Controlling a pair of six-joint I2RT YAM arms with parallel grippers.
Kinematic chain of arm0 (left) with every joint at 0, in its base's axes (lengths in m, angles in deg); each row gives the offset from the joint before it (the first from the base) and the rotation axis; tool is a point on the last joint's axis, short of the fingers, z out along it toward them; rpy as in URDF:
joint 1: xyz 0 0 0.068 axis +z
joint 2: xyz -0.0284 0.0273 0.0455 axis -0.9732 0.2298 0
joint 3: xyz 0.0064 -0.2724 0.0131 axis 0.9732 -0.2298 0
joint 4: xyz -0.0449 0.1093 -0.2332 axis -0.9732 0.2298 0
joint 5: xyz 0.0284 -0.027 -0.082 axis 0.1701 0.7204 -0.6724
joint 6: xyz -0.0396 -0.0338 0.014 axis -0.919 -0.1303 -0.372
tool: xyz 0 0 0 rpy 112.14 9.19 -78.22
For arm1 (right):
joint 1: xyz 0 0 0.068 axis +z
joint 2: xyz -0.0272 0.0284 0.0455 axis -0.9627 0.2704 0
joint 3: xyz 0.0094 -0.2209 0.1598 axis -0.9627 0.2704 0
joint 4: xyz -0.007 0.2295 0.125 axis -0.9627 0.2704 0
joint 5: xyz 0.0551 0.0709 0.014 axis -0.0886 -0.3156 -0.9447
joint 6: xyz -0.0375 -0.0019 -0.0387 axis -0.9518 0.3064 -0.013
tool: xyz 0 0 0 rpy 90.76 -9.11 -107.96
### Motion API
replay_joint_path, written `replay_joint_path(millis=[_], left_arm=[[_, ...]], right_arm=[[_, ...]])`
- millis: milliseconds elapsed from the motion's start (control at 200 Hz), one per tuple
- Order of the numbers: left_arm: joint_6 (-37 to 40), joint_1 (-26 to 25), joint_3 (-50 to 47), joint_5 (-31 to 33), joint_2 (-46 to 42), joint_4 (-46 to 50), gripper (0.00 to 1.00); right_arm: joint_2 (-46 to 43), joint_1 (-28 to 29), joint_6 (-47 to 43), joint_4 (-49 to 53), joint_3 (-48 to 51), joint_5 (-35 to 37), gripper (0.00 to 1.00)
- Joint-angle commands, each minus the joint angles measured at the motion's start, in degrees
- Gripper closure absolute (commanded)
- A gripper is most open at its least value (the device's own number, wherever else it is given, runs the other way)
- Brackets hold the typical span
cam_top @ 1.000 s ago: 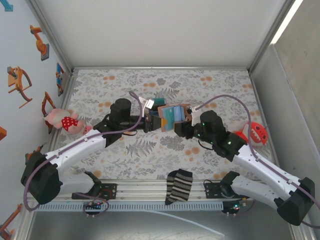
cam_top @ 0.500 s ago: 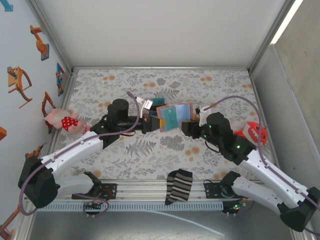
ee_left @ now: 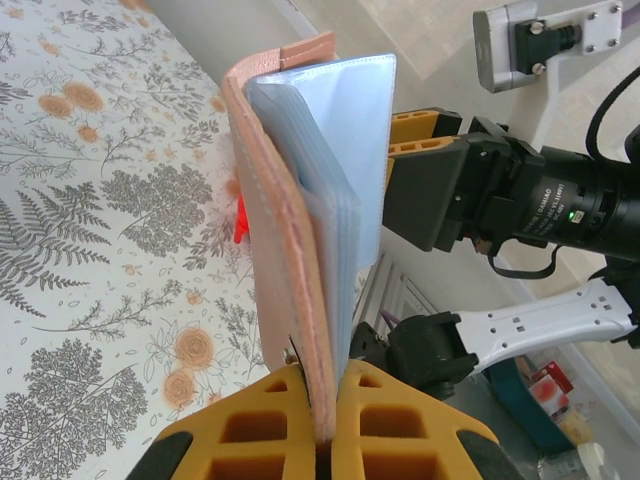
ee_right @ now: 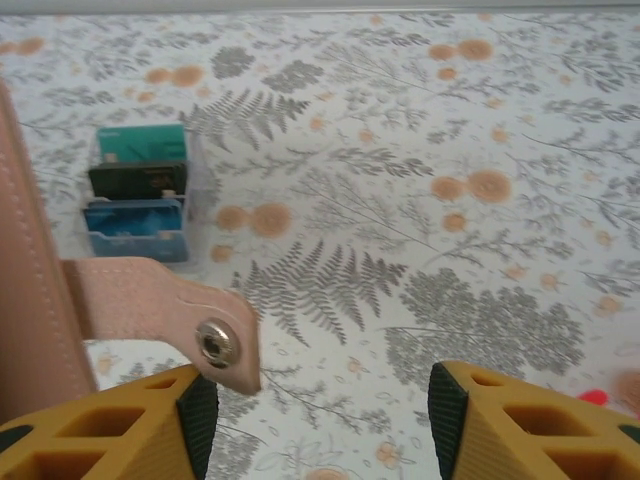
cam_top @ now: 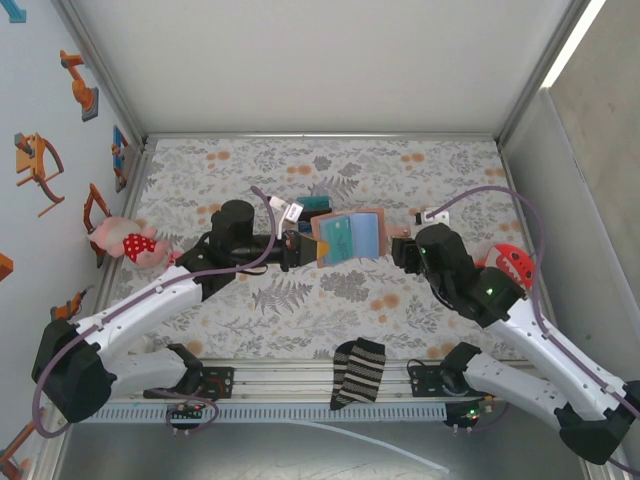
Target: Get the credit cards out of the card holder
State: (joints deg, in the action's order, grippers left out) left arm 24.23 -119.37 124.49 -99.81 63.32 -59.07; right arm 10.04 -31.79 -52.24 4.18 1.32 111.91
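Since the earlier frame, your right gripper (cam_top: 402, 250) is backing off to the right of the card holder (cam_top: 350, 235), its jaws released and empty. Your left gripper (cam_top: 298, 250) is clenching the holder by one edge, holding it open above the surface (cam_top: 300, 300) with the credit cards (cam_top: 340, 238) inside. Risk: the closing tab (ee_right: 170, 310) is hanging beside your right finger. Closing there is likely catching the tab, and tugging it is probably twisting the holder loose.

A leafy floral-print table (cam_top: 440, 170) carries a blue-teal-black box (cam_top: 318, 203) just beyond its centre. A pink plush (cam_top: 125, 242) lies at the left edge, a red toy (cam_top: 515, 262) at the right and a striped sock (cam_top: 358, 372) at the near edge.
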Motion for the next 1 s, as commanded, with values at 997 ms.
replay_joint_path(millis=[997], left_arm=[[-6.9, 0.5, -11.4, 2.1, 13.2, -6.8, 1.00]], right_arm=[[11.9, 1.1, 8.8, -6.5, -0.7, -20.6, 0.54]])
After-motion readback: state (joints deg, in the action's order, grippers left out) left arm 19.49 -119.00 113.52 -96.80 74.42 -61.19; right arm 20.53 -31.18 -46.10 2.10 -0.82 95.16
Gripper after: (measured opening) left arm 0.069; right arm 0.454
